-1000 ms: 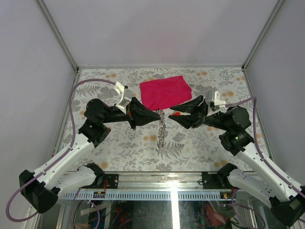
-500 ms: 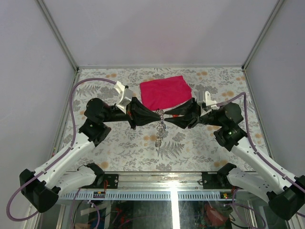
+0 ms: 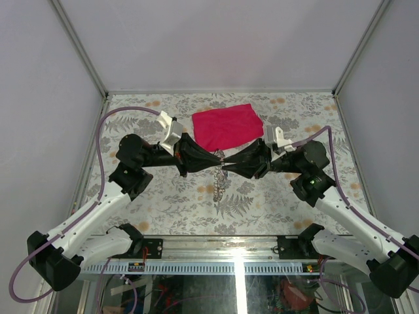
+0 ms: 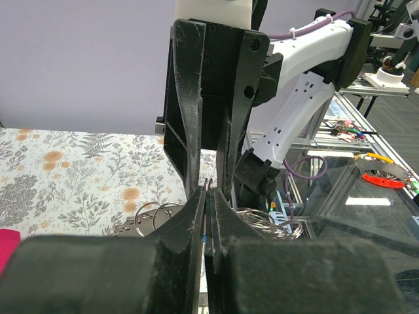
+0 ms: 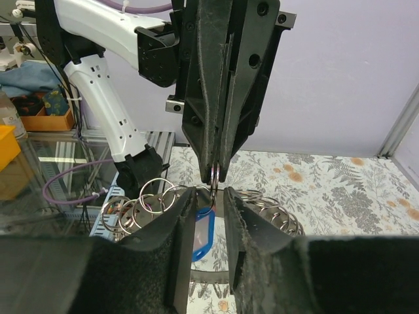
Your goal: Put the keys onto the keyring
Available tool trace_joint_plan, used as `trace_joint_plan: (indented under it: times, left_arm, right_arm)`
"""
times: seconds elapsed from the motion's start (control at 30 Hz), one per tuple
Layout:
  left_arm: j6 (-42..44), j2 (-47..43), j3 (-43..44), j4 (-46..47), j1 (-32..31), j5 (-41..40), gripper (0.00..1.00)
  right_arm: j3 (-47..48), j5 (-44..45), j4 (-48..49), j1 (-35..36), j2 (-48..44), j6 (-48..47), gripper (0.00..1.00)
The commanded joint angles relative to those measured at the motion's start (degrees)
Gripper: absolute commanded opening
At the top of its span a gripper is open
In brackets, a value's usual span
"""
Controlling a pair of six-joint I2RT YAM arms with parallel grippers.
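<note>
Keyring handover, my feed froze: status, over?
Left gripper shut on keyring. Right gripper open, jaws straddling it. Loose rings and blue tag dangle below.

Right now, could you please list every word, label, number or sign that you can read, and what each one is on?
No text can be read in any view.
The blue tag among the rings: no legible print.
The keyring and the red cloth: plain, no marks.
The clutter beyond the table: too blurred to read.
</note>
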Motion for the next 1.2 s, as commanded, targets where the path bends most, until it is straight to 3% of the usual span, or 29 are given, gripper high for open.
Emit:
trace_joint_plan:
  times: [0.0,0.17,0.3,0.4,0.53,0.67,1.0,1.17]
  left_arm:
    - [-0.23,-0.42,2.27,3.97,0.12,0.38,0.00]
    - [-0.16,-0.49,2.30,3.92,0.18,0.38,0.00]
    - [-0.08,-0.60,2.33,3.62,0.12,0.37,0.00]
    - [0.38,-0.77,2.32,2.89,0.12,0.38,0.03]
    - [2.40,-1.76,2.19,-0.10,0.13,-0.16,0.19]
    - [5.18,-3.37,1.90,-4.58,0.13,-2.25,0.29]
    - [10.79,-6.67,-0.02,-14.29,0.13,-8.35,0.36]
    - [14.10,-8.75,-1.37,-19.86,0.13,-12.13,0.36]
  right_arm:
    - [1.07,-0.79,4.10,1.03,0.62,0.09,0.27]
    - [1.15,-1.10,3.55,1.35,1.02,0.00,0.17]
    - [2.29,-0.95,1.12,1.44,0.65,-1.21,0.00]
    - [5.91,-0.08,-10.29,1.44,0.03,-6.31,0.00]
    - [11.94,1.60,-26.37,1.40,-0.53,-13.96,0.00]
    - [18.03,2.26,-41.53,1.44,0.47,-20.15,0.00]
    - [39.64,6.08,-82.49,1.41,14.92,-28.91,0.00]
    - [43.30,14.21,-87.78,3.72,19.05,-29.21,0.00]
